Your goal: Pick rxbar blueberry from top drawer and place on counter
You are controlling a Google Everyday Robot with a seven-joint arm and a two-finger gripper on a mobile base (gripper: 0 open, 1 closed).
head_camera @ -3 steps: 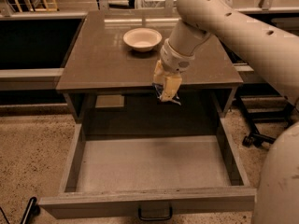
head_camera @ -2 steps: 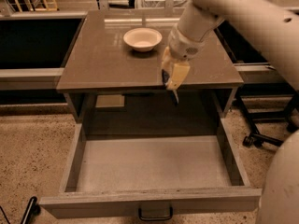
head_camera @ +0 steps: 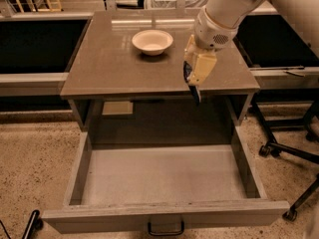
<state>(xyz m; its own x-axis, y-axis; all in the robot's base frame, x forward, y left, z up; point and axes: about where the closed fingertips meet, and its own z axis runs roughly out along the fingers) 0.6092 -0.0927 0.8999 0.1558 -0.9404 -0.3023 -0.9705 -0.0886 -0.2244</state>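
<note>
The top drawer [head_camera: 164,176] is pulled wide open and its grey bottom is bare. My gripper [head_camera: 195,78] hangs from the arm at the upper right, over the front edge of the counter [head_camera: 114,66]. It is shut on the rxbar blueberry [head_camera: 195,92], a dark narrow bar that hangs down below the fingers in front of the counter's edge, well above the drawer.
A white bowl [head_camera: 152,41] stands on the counter at the back centre. The drawer's dark handle [head_camera: 165,229] is at the bottom. Chair legs with castors [head_camera: 279,151] stand to the right of the cabinet. Low dark shelves flank it.
My gripper has risen with the bar, from about the level of the counter top to a little above it.
</note>
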